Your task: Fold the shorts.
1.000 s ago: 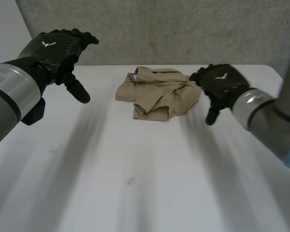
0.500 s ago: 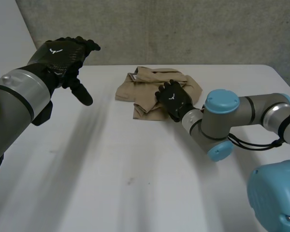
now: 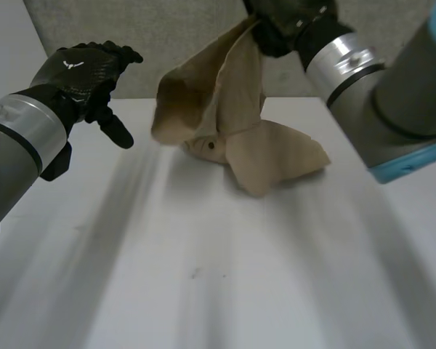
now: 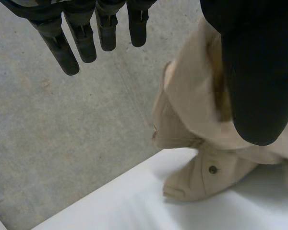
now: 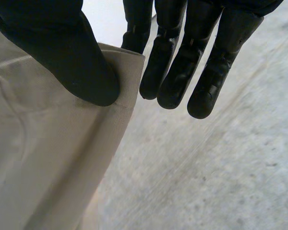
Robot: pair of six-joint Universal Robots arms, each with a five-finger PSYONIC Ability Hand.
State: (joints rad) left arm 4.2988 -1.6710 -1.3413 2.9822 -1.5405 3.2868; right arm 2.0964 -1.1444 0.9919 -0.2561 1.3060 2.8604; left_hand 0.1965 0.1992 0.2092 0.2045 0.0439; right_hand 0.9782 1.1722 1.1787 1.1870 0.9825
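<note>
Above the table (image 3: pixel 203 276), right robot hand (image 3: pixel 285 25) pinches the shorts (image 3: pixel 236 138); left robot hand (image 3: pixel 83 73) hangs spread, empty.

On my screen the shorts (image 3: pixel 240 138) are a plain sandy beige, without any pattern. The inner side of the lifted cloth looks a little darker, more brown. I see 1 small dark button (image 4: pixel 212 169) on the beige cloth. The left hand (image 3: pixel 80 69) and the right hand (image 3: pixel 283 22) are both black, and the left one carries a small white mark on its back. The right arm (image 3: pixel 392 94) is grey with a silver band at the wrist and a light-blue cap (image 3: pixel 414 163). The table (image 3: pixel 203 276) is plain white. The wall (image 3: pixel 167 29) behind it is grey and speckled, like concrete.
</note>
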